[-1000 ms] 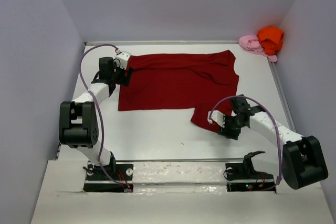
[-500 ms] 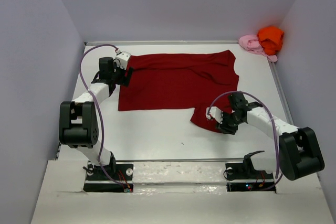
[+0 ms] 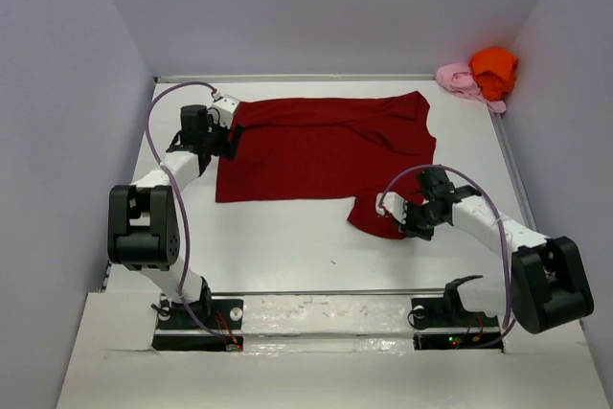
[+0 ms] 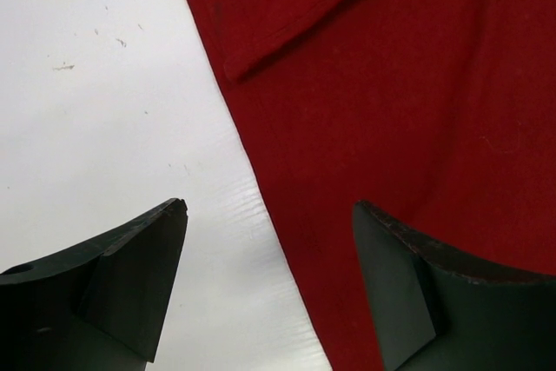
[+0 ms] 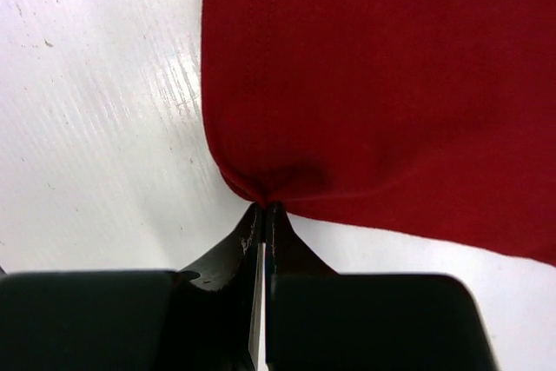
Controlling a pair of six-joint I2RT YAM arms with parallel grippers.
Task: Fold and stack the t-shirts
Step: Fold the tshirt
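1. The right gripper (image 5: 263,208) is seen clenched on the near right corner of the dark red t-shirt (image 3: 316,146), and the cloth is puckered where the fingertips meet.
2. The left gripper (image 4: 269,215) is held wide apart over that shirt's far left edge, with one finger above cloth and the other above the white table (image 3: 287,251).
3. The dark red t-shirt is spread out between the two arms.
4. The orange t-shirt (image 3: 493,66) and the pink t-shirt (image 3: 458,78) are bunched together well beyond its far right corner.
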